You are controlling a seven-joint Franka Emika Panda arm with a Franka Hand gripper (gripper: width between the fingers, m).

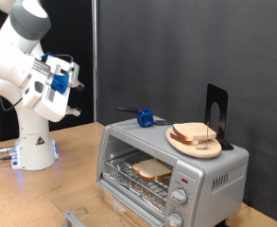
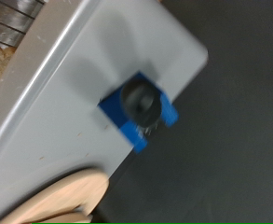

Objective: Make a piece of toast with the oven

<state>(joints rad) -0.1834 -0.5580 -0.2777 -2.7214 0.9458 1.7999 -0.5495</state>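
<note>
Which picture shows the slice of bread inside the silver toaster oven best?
The exterior view. There the pale tan bread slice lies on the wire rack inside the silver-grey toaster oven. The wrist view shows only the oven's top, not the slice inside.

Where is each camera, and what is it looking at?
Exterior view: it sits off the arm, facing the oven at the exterior view's bottom right; a toast lies on the rack inside, and the arm with its gripper shows at top left.
Wrist view: it sits on the hand, looking at the oven's top; none of the robot shows in it.
Shared: the oven top, the blue object and the plate.
</note>
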